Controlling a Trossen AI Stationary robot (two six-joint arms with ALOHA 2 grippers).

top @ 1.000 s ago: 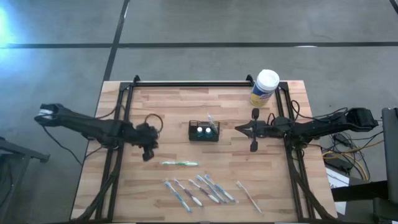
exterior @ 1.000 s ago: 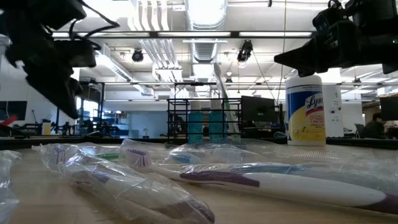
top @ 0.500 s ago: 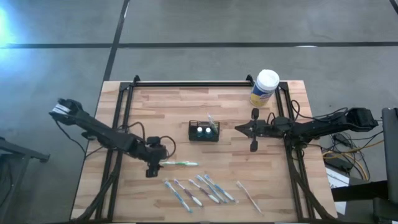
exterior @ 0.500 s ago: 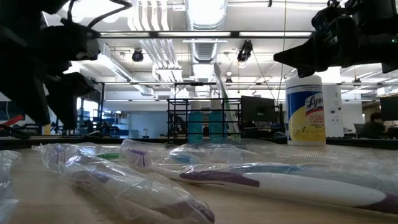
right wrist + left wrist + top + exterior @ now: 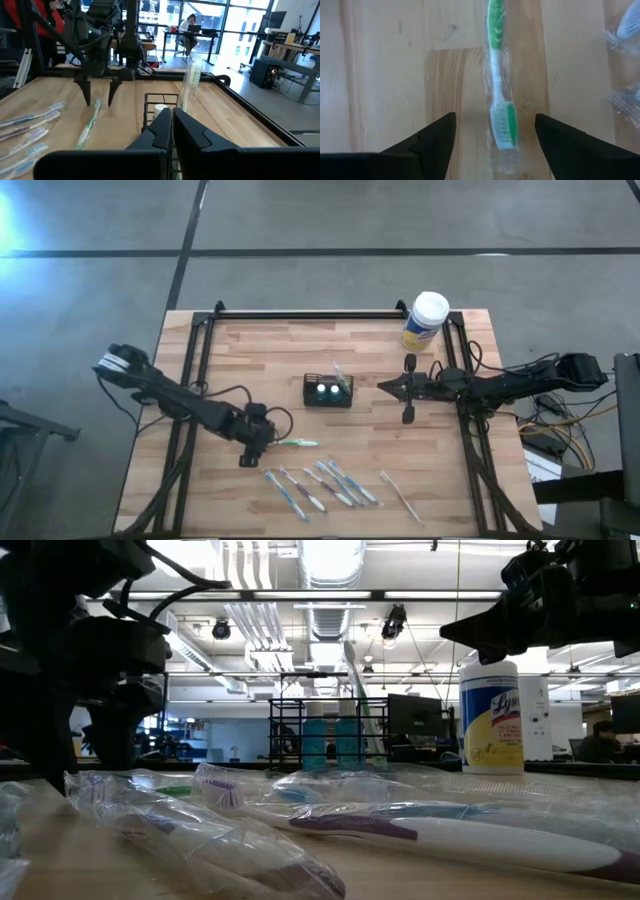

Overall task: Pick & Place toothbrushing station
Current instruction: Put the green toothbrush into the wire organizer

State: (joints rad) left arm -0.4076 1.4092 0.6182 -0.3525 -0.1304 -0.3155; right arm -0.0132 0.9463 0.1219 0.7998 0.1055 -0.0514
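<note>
Left gripper point(image 5: 494, 131) spread wide over a wrapped green toothbrush point(image 5: 499, 90).
Its fingers straddle the brush head without touching it; the black mesh basket point(image 5: 328, 391) stands at mid-table, near the right gripper point(image 5: 407, 388), which waits closed. The yellow-labelled canister point(image 5: 491, 718) seems to read "Lys…".

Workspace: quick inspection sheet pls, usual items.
Surface: wooden table, slatted top.
Job's things: black mesh basket mid-table with two capped tubes and one wrapped brush standing in it; green toothbrush lying flat in wrap; six more wrapped toothbrushes near the front edge.
Clutter: white-lidded canister at the back right.
Grippers: left pincer open, straddling the green toothbrush head; right pincer shut, right of the basket.
Cables: looped on both arms; loose bundle off the table's right side.
Surroundings: person seated at a desk in the room beyond.
</note>
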